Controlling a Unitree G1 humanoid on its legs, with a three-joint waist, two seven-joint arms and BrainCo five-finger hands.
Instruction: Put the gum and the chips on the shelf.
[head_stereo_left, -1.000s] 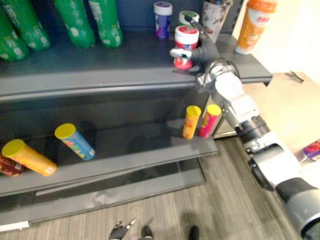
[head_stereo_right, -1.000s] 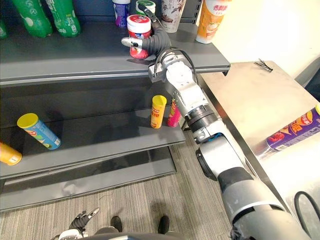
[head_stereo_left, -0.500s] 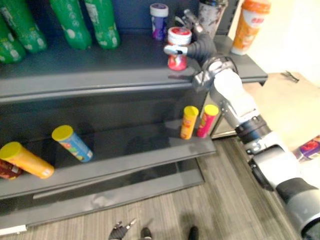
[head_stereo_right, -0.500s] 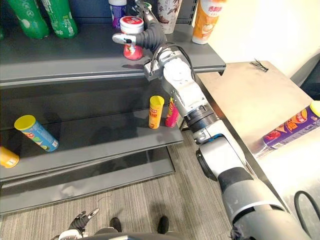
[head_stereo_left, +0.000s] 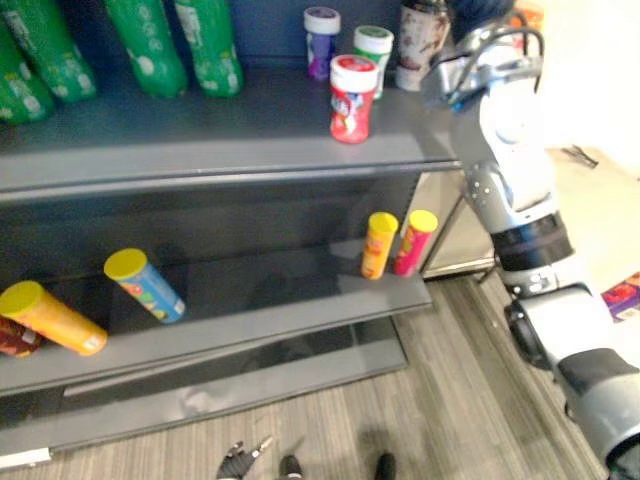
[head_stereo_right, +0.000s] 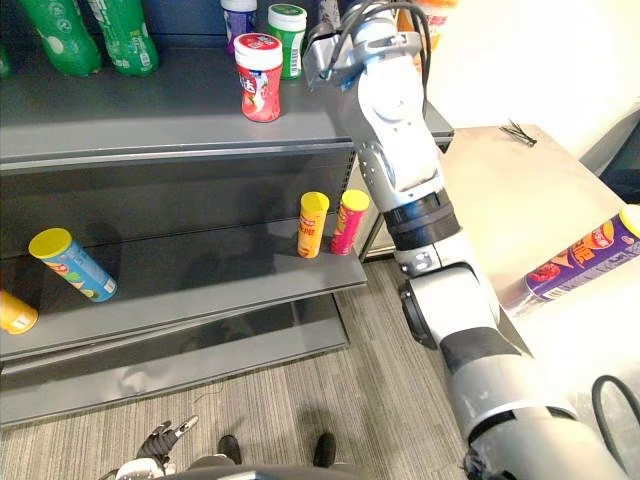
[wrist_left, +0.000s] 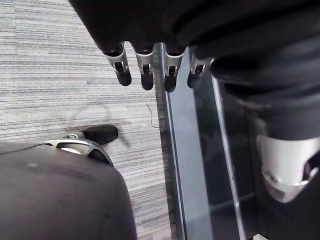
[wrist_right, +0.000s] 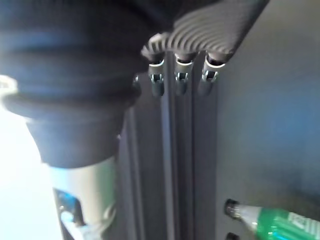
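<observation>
gum (head_stereo_right: 258, 78) upright near top shelf (head_stereo_right: 120, 120) front edge, bare shelf to its left | green-capped jar (head_stereo_right: 287, 40) just behind | chips (head_stereo_right: 583, 262) lying on counter (head_stereo_right: 500, 190) | I read right hand (wrist_right: 181, 82) and left hand (wrist_left: 146, 70) fingers straight, empty

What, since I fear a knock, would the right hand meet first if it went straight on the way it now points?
Probably the shelf's dark back panel: the right hand, open and empty, points at it; the green bottle sits off that line. Depth is unclear.
</observation>
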